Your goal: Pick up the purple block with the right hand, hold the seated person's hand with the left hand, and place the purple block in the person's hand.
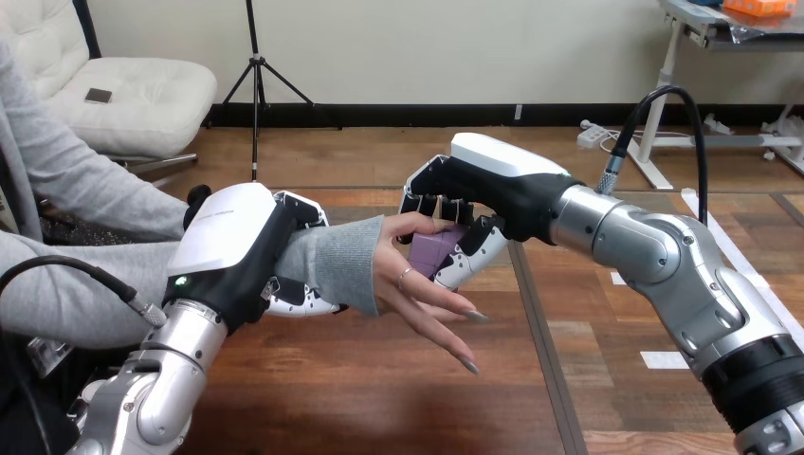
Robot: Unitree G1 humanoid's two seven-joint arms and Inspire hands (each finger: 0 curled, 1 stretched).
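Head view shows the robot's left hand (237, 248) wrapped round the person's wrist (373, 251), over the grey sleeve (327, 267). Parts of this hand curl over the top of the wrist and under it, so it looks like a firm hold. The person's hand (414, 277) sticks out past that hold, above the wooden table (379, 398). It is open, with the fingers spread and pointing down to the right. The robot's right hand (495, 190) comes in from the right and sits at the palm side of that open hand. Its fingers are bent over the purple block (431, 251) and its thumb presses from below, so the block is pinched tight in the right hand. The block is just at the person's palm, between the person's thumb and fingers. I cannot tell if it touches the palm yet. I think two steps are done: the block is picked up and the person's hand is held. The step in hand is the last one, putting the block into the person's hand. Next, the right hand needs to bring the block in so it rests against the palm. Then it must let its fingers and thumb go loose, slowly, so the block does not tip and roll off. The left hand should hold the wrist steady while that happens. After that the right hand can lift away.
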